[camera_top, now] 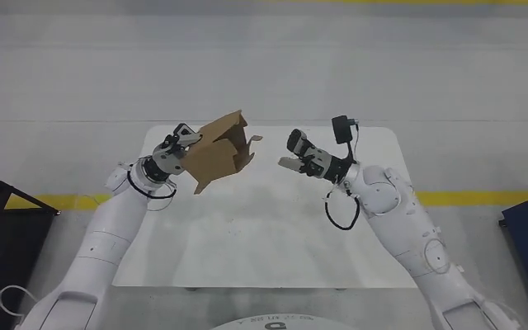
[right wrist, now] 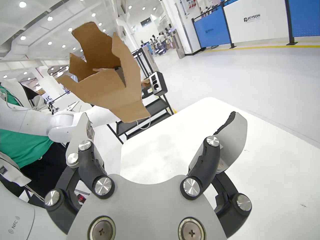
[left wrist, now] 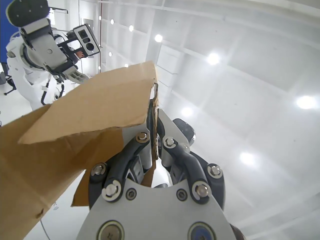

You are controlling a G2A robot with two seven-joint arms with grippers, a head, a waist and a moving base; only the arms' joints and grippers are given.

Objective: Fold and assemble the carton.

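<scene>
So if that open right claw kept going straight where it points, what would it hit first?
Probably the carton, held in the air by the left gripper. The right gripper faces its flapped end across a bare gap, though height is unclear, so it might slip past.

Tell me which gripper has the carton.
The left gripper: it is shut on an edge of the carton, holding it up. The right gripper is open, empty and apart from it.

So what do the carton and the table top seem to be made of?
The carton: brown corrugated cardboard, matte; a ragged edge in the left wrist view shows its layers. The table: smooth white top with a faint sheen, probably laminate or painted board; cannot tell which.
</scene>
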